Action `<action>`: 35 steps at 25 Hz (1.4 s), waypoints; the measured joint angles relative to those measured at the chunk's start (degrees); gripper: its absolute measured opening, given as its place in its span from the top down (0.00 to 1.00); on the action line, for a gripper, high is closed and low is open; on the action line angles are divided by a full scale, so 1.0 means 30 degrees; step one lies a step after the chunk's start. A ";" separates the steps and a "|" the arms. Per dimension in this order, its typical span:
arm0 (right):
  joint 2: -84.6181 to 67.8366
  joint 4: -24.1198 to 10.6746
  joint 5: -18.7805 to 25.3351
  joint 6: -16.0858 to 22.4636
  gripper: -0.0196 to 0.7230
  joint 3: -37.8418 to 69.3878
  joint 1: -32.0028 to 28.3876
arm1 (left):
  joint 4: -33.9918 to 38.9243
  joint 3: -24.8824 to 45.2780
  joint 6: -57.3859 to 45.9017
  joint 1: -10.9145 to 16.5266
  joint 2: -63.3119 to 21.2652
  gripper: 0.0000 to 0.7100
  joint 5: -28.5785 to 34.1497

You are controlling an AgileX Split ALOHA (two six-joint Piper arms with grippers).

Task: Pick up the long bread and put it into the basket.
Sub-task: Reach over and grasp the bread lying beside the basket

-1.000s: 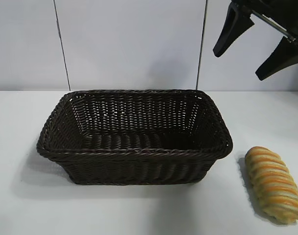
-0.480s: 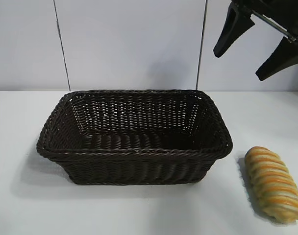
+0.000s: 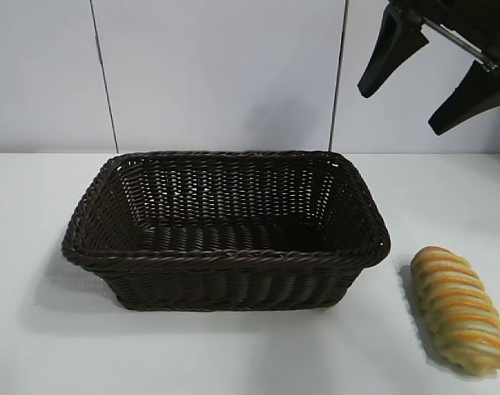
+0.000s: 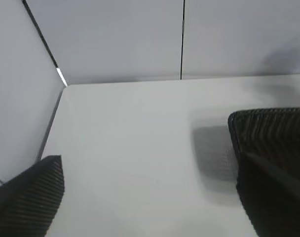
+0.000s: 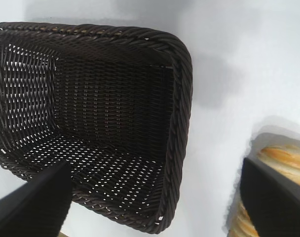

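Note:
The dark brown woven basket [image 3: 225,257] stands in the middle of the white table, with nothing in it. The long bread [image 3: 460,309], golden with orange stripes, lies on the table to the basket's right, near the front edge. My right gripper [image 3: 402,109] hangs open high above the table, behind the bread and over the basket's right end. In the right wrist view the gripper [image 5: 152,200] is empty, with the basket rim [image 5: 182,98] and part of the bread [image 5: 283,155] below. My left gripper [image 4: 150,197] is open over bare table beside a basket corner [image 4: 268,126].
A pale panelled wall [image 3: 225,74] rises right behind the table. Bare white tabletop [image 3: 36,346] lies to the left of the basket and in front of it. The bread lies close to the table's front right corner.

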 joint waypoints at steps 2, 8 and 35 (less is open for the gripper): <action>-0.0090 0.0000 0.0000 -0.0100 0.08 0.0000 0.0000 | 0.0000 0.1405 -0.0042 0.0000 -0.1053 0.03 -0.0019; -0.1429 -0.0366 0.0275 -0.0127 0.08 -0.0154 0.0000 | -0.0013 0.4831 -0.1328 0.0000 -0.1879 0.03 0.0019; -1.5966 -1.0704 0.3404 0.6086 0.08 0.6492 0.0000 | -0.0538 0.7227 -0.1276 -0.0128 -0.3883 0.03 -0.2609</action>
